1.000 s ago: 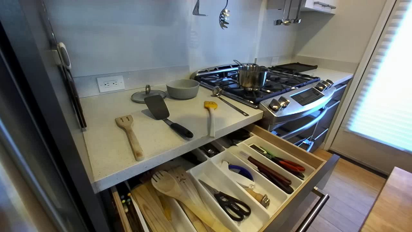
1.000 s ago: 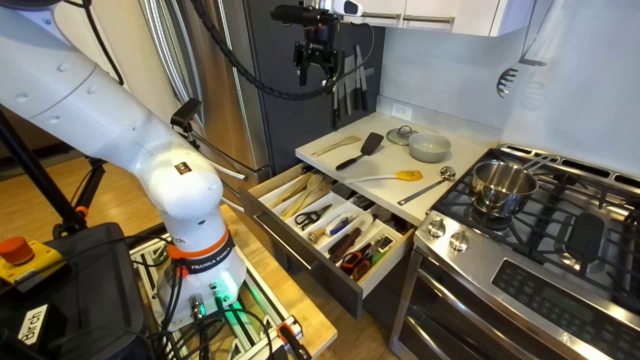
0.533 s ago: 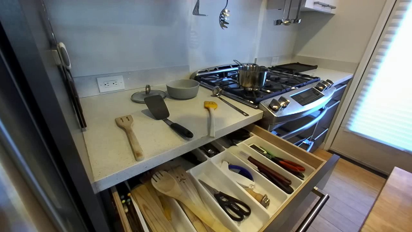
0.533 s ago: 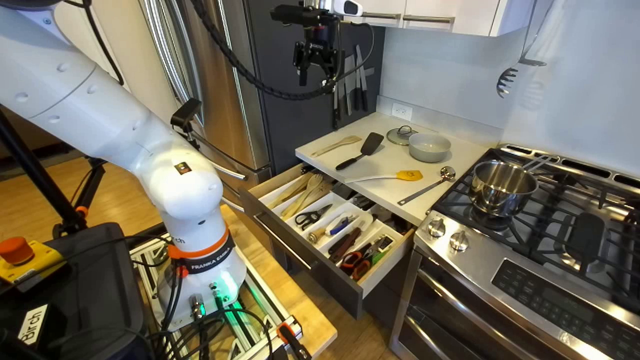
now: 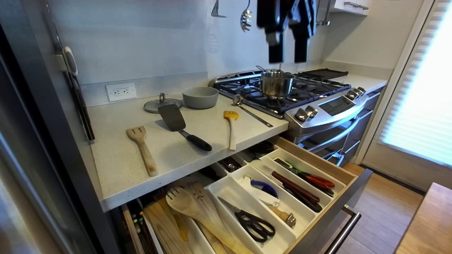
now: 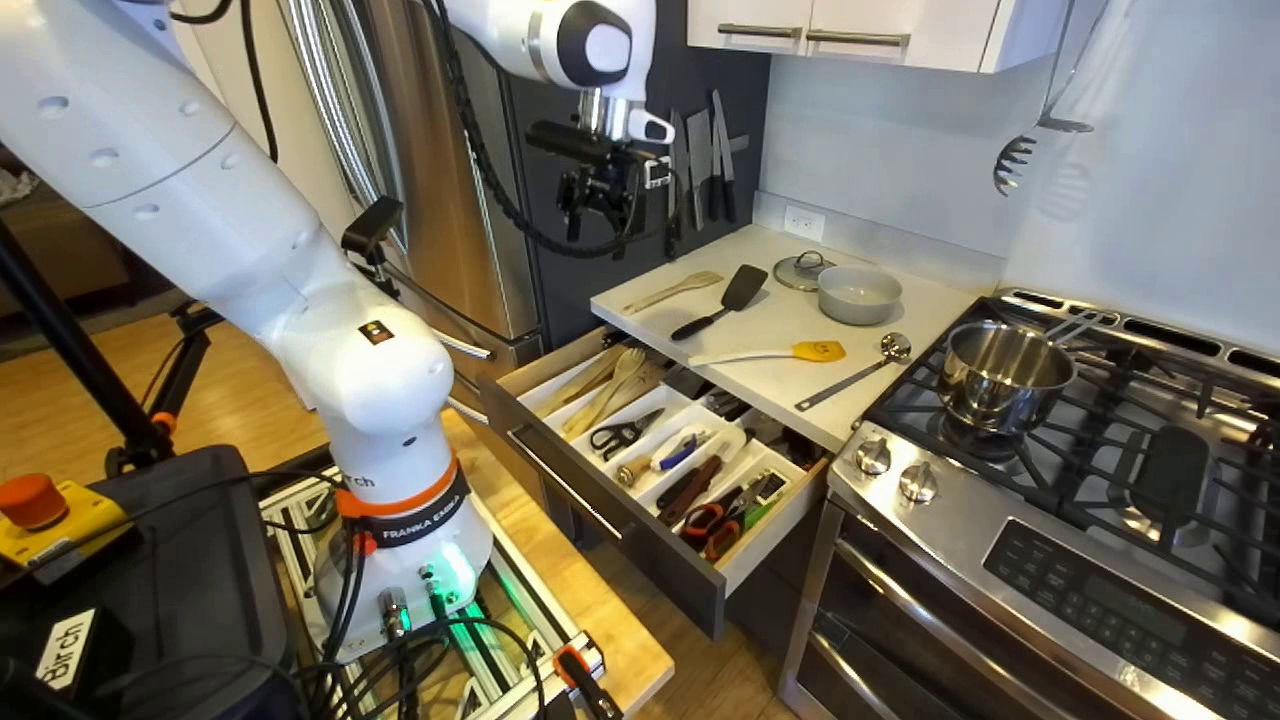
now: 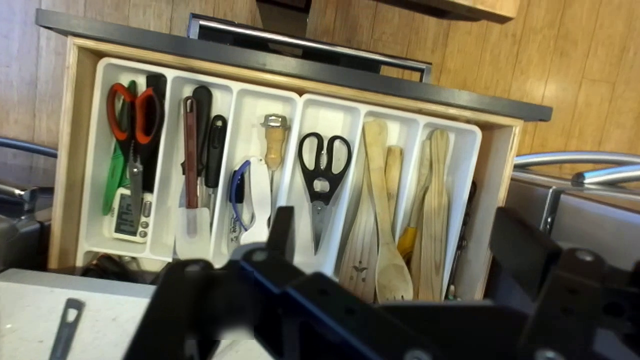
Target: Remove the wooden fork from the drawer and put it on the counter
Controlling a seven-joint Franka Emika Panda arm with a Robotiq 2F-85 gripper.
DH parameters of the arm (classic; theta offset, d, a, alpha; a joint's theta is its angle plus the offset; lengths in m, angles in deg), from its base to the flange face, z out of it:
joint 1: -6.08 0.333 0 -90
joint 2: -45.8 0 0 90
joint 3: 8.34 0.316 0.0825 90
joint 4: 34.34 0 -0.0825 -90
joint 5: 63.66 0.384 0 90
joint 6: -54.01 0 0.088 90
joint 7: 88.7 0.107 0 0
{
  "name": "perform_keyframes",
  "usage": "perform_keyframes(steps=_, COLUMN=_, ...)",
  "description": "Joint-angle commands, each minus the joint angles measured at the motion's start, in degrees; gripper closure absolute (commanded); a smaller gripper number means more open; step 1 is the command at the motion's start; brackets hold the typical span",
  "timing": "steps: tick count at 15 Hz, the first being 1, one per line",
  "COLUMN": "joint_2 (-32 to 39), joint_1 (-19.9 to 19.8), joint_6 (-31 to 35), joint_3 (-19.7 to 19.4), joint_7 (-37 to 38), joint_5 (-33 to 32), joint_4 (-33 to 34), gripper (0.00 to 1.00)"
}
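Observation:
The wooden fork (image 5: 183,203) is a pale spoon-shaped piece with short tines. It lies on top of other wooden utensils in the open drawer (image 5: 335,215), and it shows in an exterior view (image 6: 628,372) and in the wrist view (image 7: 392,272). The pale counter (image 5: 113,151) is behind and above the drawer. My gripper (image 5: 289,58) hangs in the air, its fingers apart with nothing between them. In the wrist view the gripper (image 7: 395,227) is high over the drawer, with the fork between its spread fingers but well below. The fork's tine tips are partly hidden there.
A slotted wooden turner (image 5: 143,150), black spatula (image 5: 173,118), yellow-headed brush (image 5: 231,116), ladle (image 5: 252,114), lid (image 5: 155,106) and grey bowl (image 5: 200,98) are on the counter. Black scissors (image 5: 252,222) lie beside the fork's compartment. A steel pot (image 5: 277,84) stands on the stove.
My arm has come down, and the gripper is lower, entering the top of an exterior view where it was not seen before. The drawer and the utensils have not moved.

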Motion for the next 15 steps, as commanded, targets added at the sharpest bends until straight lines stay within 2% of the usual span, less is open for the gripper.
perform_keyframes(steps=1, joint_2=3.19, joint_1=3.14, joint_6=9.61, joint_3=3.89, joint_7=3.21, joint_5=-0.45, joint_4=-9.06, gripper=0.0)
perform_keyframes(steps=3, joint_2=6.63, joint_1=4.4, joint_6=11.93, joint_3=5.06, joint_7=4.33, joint_5=0.36, joint_4=-12.38, gripper=0.0)
perform_keyframes(steps=4, joint_2=4.48, joint_1=3.94, joint_6=9.26, joint_3=4.09, joint_7=3.53, joint_5=-0.23, joint_4=-9.46, gripper=0.0)
perform_keyframes(steps=8, joint_2=7.18, joint_1=4.74, joint_6=11.44, joint_3=4.73, joint_7=3.94, joint_5=-0.18, joint_4=-12.08, gripper=0.0)
perform_keyframes(steps=9, joint_2=5.95, joint_1=4.31, joint_6=14.86, joint_3=5.59, joint_7=7.4, joint_5=-2.63, joint_4=-13.01, gripper=0.0)
perform_keyframes(steps=10, joint_2=6.01, joint_1=4.17, joint_6=21.37, joint_3=6.14, joint_7=9.71, joint_5=-3.76, joint_4=-15.2, gripper=0.0)
perform_keyframes(steps=15, joint_2=11.08, joint_1=2.24, joint_6=44.49, joint_3=6.79, joint_7=19.39, joint_5=-11.63, joint_4=-23.17, gripper=0.0)
